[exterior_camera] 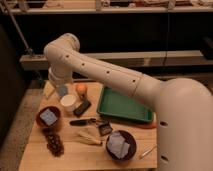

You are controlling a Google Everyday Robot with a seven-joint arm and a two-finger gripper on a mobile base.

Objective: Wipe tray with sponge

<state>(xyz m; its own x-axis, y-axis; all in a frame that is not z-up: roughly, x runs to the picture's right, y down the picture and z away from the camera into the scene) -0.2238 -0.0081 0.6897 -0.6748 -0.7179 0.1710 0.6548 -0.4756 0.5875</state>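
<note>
The green tray [125, 106] sits right of the middle of the wooden table [35, 152] and holds nothing. A pale yellow finger of my gripper is above the table's far left corner. The gripper hangs from the white arm [100, 72], well above that corner, left of the orange [81, 89] and well left of the tray. The sponge is not in its grasp.
A white cup [68, 103] and a dark flat block [82, 108] lie just in front of the gripper. Two dark bowls [49, 117] [120, 145], grapes [54, 142], a banana [90, 137], a knife [82, 121] and a carrot fill the front.
</note>
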